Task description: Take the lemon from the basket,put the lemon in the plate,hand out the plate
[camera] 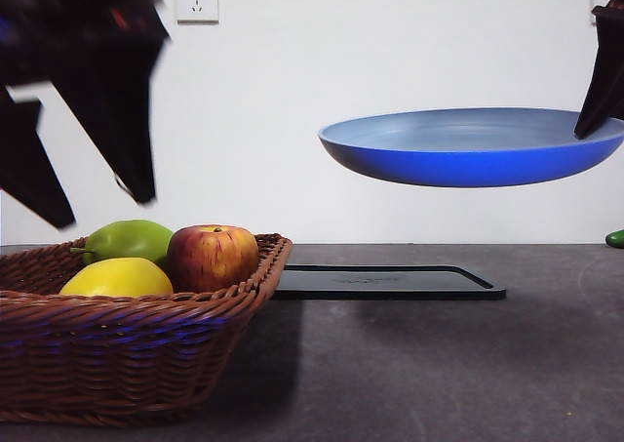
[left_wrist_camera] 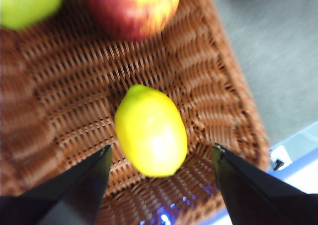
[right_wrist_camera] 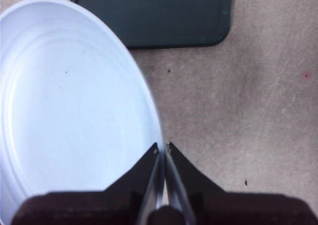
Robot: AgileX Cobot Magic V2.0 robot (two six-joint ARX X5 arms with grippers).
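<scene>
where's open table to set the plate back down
Bare tabletop lies in front of the black tray, right of the basket. The basket is crowded: lemon, pear, apple, left gripper above.

Open gap above the lemon (left_wrist_camera: 151, 130) inside the basket (left_wrist_camera: 208, 86), apple (left_wrist_camera: 133, 9) and pear (left_wrist_camera: 27, 4) beyond

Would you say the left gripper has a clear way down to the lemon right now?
Probably yes: the left gripper hangs open over the lemon, which lies uncovered in the basket, apart from the apple.
</scene>
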